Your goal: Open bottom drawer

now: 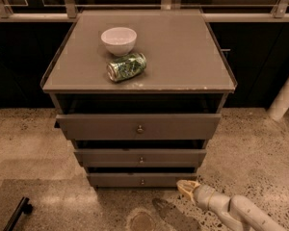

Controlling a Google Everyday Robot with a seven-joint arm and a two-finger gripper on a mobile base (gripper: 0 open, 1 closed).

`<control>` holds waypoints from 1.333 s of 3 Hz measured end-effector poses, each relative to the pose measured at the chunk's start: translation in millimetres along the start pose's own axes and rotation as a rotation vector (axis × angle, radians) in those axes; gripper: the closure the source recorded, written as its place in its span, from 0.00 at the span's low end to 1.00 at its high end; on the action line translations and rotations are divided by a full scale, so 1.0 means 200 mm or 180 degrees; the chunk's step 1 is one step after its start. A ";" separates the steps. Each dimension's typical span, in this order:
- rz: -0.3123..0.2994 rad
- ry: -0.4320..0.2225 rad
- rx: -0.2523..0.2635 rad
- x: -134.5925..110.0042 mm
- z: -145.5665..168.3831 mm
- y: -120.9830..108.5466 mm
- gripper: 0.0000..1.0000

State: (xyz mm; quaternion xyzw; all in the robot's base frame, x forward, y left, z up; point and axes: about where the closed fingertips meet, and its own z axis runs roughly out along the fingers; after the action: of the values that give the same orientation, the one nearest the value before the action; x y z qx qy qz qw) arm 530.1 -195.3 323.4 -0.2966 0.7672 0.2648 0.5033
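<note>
Approach step. Gripper [187,187] sits low over the floor [260,143], just beside the right end of the bottom drawer [115,179], the lowest in the cabinet [183,57]. Its opening: shut; nothing visibly held. Next: move across to the centre knob [142,181], grasp, pull.

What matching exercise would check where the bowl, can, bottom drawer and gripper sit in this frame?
Things:
1. bowl
2. can
3. bottom drawer
4. gripper

Places:
A. low over the floor, just right of the slimmest front
B. lying on its side on the cabinet top
C. lowest of three fronts, knob at centre
D. upright on the top, behind the thing lying on its side

Pairs: 1-D, 2-B, 3-C, 4-A
</note>
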 end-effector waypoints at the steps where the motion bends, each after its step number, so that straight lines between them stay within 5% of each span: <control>1: 0.0012 -0.0001 0.0008 0.01 0.01 0.00 1.00; 4: -0.0380 0.0037 0.0395 0.13 0.16 0.00 1.00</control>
State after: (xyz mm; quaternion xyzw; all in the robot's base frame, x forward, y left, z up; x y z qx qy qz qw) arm 540.3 -177.7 288.5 -0.3115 0.7660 0.1846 0.5312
